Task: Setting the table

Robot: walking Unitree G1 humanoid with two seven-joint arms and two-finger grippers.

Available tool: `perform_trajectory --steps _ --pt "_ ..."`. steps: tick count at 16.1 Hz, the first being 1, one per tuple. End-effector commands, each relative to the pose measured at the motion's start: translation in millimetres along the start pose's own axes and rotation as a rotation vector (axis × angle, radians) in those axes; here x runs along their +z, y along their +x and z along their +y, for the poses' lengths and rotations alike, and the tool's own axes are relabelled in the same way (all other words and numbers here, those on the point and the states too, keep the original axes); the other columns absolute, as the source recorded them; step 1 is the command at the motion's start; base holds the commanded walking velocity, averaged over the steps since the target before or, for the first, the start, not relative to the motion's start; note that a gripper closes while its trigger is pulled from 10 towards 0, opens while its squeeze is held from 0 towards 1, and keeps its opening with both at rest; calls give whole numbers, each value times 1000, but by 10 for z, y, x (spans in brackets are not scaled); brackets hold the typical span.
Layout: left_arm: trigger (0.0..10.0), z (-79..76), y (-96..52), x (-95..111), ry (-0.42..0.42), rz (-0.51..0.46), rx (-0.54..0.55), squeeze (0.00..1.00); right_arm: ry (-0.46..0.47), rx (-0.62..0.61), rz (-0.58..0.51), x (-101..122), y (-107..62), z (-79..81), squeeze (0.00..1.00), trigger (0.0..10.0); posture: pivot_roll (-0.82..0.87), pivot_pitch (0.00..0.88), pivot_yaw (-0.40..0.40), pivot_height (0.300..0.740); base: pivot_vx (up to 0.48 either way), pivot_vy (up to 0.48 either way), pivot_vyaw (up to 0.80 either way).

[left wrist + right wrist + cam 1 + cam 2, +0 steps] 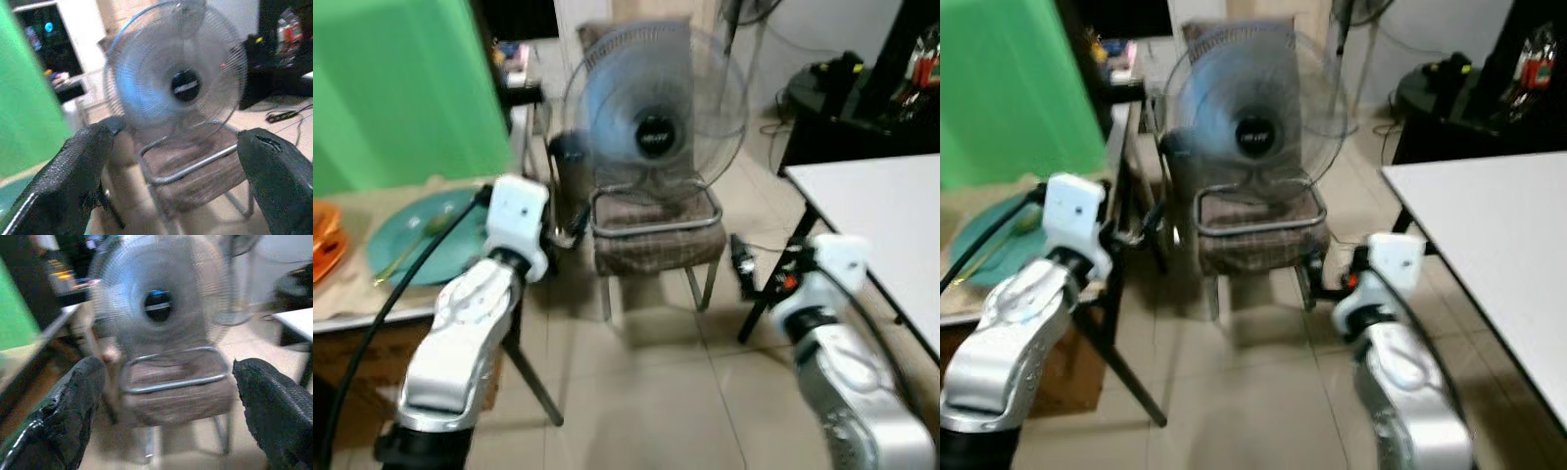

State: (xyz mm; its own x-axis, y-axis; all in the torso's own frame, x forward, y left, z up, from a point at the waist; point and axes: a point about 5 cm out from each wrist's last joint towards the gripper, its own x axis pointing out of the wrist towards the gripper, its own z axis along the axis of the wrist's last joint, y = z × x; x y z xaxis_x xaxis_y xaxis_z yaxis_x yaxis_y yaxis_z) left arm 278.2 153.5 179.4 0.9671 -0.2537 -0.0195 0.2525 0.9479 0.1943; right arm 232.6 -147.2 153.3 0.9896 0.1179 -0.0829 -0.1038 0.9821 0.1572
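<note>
Both arms are raised over the tiled floor (646, 392). The left gripper (176, 161) and the right gripper (166, 396) are held with fingers apart, nothing between them. Farther left, a teal plate (416, 235) is seen on a table (372, 304); ahead, a fan (654, 127) on a chair (656, 240); right, a white table (891, 211).

A teal plate (416, 235) sat flat on the left table (352, 294). Something thin and greenish lay across it, too blurry to name.

head: looks forward-down over both arms
wrists: closer, facing forward
shared: fan (654, 110) on chair (656, 240)
</note>
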Motion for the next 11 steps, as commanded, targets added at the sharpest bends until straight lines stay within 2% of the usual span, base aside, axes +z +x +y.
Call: perform_trajectory --steps 1,11 --pt "10000 -13 6 41 -4 -14 -12 0 0 10 -14 46 4 -7 0 10000 46 0 59 740 0 326 0" --pt "10000 -20 -16 35 -22 -14 -15 0 10 59 9 14 6 39 0 10000 53 0 57 740 0 324 0"
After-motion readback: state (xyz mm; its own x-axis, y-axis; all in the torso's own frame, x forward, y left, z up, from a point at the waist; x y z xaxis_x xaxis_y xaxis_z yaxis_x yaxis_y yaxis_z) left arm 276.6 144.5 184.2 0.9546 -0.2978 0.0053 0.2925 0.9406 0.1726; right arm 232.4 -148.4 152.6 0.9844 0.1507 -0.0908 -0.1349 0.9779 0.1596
